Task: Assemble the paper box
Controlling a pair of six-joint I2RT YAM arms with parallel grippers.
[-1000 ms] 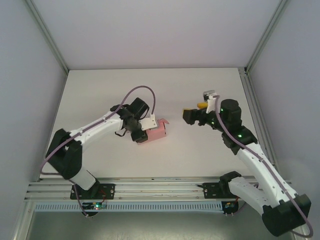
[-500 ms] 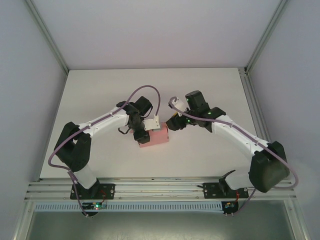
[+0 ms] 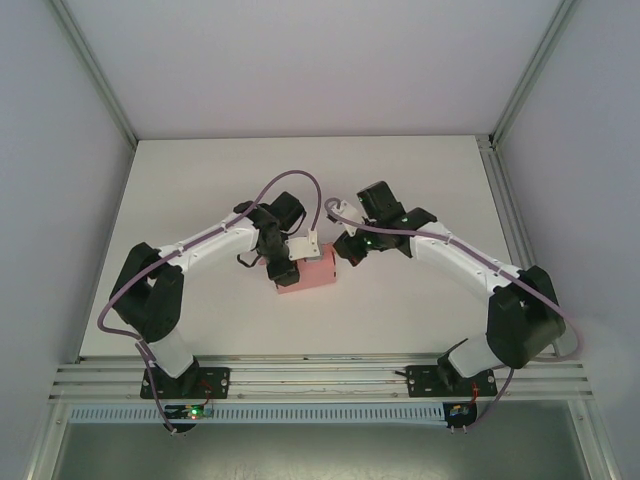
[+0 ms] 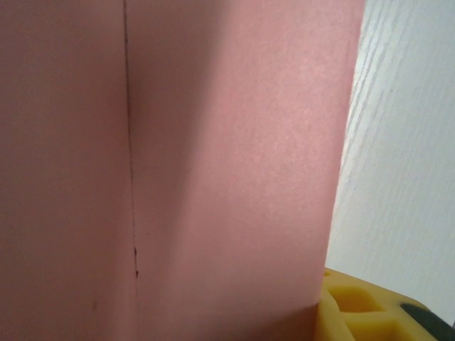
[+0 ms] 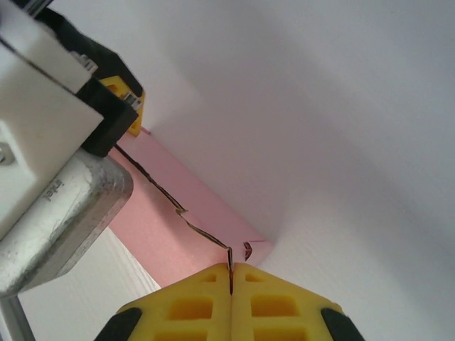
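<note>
2 hands on paper box (image 4: 227, 156): left hand (image 3: 294, 263) gripping, right hand (image 5: 231, 278) closed.

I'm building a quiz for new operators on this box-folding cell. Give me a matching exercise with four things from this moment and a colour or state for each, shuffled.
Things:
1. paper box
2. left gripper
3. right gripper
4. table

Colour or state:
A. white
B. yellow fingers pressed together at the box's corner
C. pink
D. clamped on the box

Pairs: 1-C, 2-D, 3-B, 4-A
</note>
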